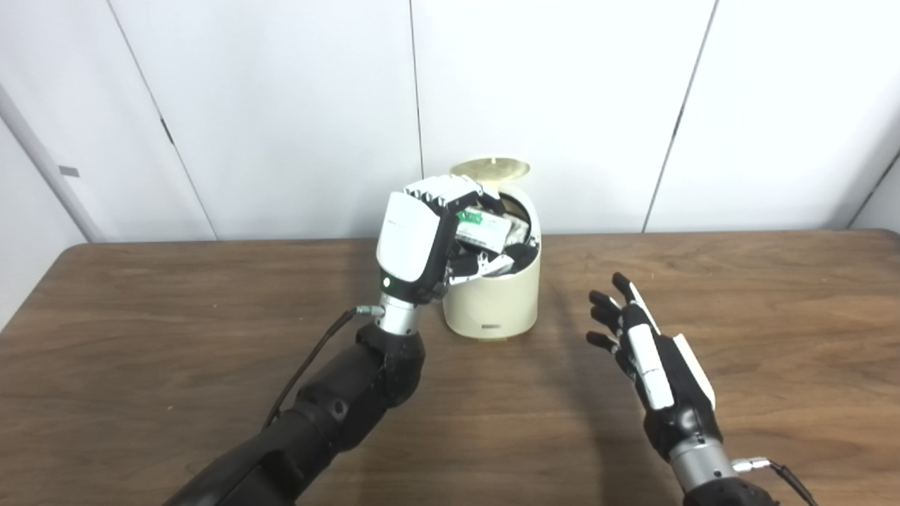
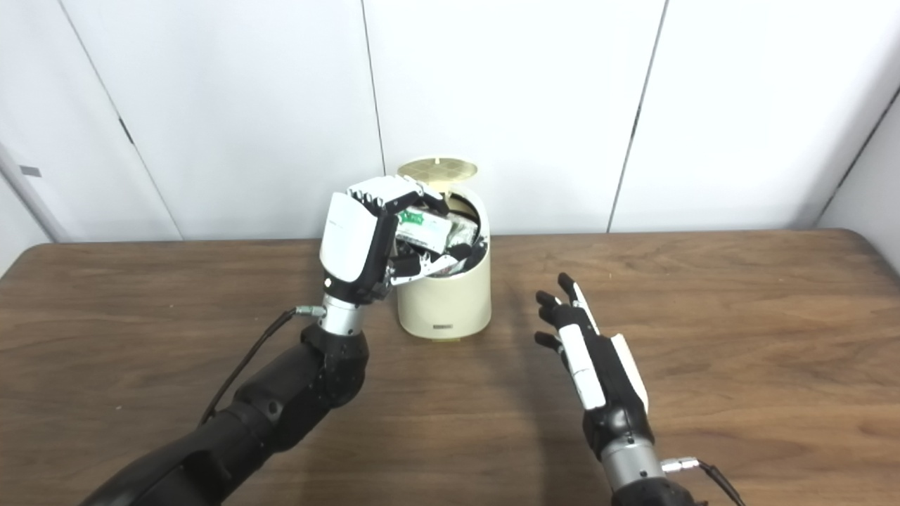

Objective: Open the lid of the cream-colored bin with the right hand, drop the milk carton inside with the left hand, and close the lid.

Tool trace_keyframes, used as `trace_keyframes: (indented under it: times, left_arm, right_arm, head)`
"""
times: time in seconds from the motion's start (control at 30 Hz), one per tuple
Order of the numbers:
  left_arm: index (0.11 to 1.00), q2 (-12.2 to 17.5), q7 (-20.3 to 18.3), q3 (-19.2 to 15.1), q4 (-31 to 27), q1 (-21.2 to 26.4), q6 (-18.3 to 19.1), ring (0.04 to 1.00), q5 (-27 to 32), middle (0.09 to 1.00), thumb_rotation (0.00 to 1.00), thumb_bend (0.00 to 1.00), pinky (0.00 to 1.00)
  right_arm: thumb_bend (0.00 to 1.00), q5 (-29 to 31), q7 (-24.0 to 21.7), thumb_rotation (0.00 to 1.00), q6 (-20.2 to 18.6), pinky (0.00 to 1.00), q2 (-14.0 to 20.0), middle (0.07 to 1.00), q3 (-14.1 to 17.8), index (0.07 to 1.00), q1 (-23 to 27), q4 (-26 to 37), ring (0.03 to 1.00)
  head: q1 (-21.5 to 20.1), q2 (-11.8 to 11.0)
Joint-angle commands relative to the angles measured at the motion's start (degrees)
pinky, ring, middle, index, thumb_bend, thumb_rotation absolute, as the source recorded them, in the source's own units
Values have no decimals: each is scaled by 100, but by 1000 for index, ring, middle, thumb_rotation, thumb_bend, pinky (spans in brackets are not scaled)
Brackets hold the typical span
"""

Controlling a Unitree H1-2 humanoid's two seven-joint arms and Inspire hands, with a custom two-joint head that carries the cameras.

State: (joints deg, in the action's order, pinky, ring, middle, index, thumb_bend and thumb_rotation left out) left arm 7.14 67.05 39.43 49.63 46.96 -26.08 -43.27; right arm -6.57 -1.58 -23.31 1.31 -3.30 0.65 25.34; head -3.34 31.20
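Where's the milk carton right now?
In both eye views the milk carton is held in the left hand, over the open mouth of the cream-colored bin, left of centre; lid up behind.

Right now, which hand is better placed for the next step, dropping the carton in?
Left. The left hand is shut on the milk carton right over the mouth of the bin, whose lid stands open. The right hand is open, off to the side over the table, holding nothing.

Dark wood-grain desk (image 1: 140, 337) against a white wall.
One thing stands on it: the cream-colored bin (image 1: 492, 295), near the far edge, around the middle.
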Motion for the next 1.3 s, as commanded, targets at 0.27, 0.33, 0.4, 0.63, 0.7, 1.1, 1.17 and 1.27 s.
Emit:
trace_keyframes:
  times: [0.27, 0.33, 0.4, 0.63, 0.7, 1.1, 1.17, 1.27]
  left_arm:
    - [464, -42, 5, -33, -1, 354, -83, 434, 90, 492, 0, 477, 356]
    - [472, -51, -16, -109, 33, 368, -83, 441, 82, 496, 0, 478, 367]
    - [475, -66, -145, -244, 47, 360, -79, 447, 82, 494, 0, 479, 377]
    - [478, -114, -319, -704, -58, 293, 155, 486, -285, 544, 0, 476, 376]
    - [480, -118, -485, -798, -172, 244, 199, 493, -312, 556, 0, 475, 374]
    - [719, -104, -2019, -1329, -1427, -136, 673, 709, -226, 741, 128, 978, 617]
    - [759, -101, -2309, -1412, -1616, -188, 800, 736, -210, 772, 149, 994, 633]
    - [800, -78, -2713, -1491, -1850, -262, 973, 775, -227, 810, 177, 1000, 667]
  right_arm:
    - [611, 9, -40, 1000, 14, 813, 30, 906, -26, 998, 183, 196, 908]
    - [620, -4, -69, 1000, 0, 816, 71, 906, -51, 996, 175, 204, 908]
    - [636, -24, -112, 1000, -36, 819, 121, 898, -93, 998, 175, 233, 905]
    - [644, -102, -146, 1000, -163, 821, 171, 873, -187, 977, 189, 332, 890]
    - [649, -106, -145, 1000, -168, 825, 171, 879, -184, 976, 187, 352, 895]
    - [635, -140, -139, 1000, -118, 822, 181, 877, -171, 975, 164, 342, 889]
    - [629, -140, -131, 1000, -93, 823, 179, 876, -166, 976, 164, 310, 887]
    - [617, -164, -124, 1000, -133, 813, 163, 870, -180, 974, 163, 338, 875]
  head:
    - [27, 2]
    - [41, 12]
    - [37, 7]
    - [55, 31]
    - [72, 35]
    - [137, 71]
    - [139, 71]
    - [129, 68]
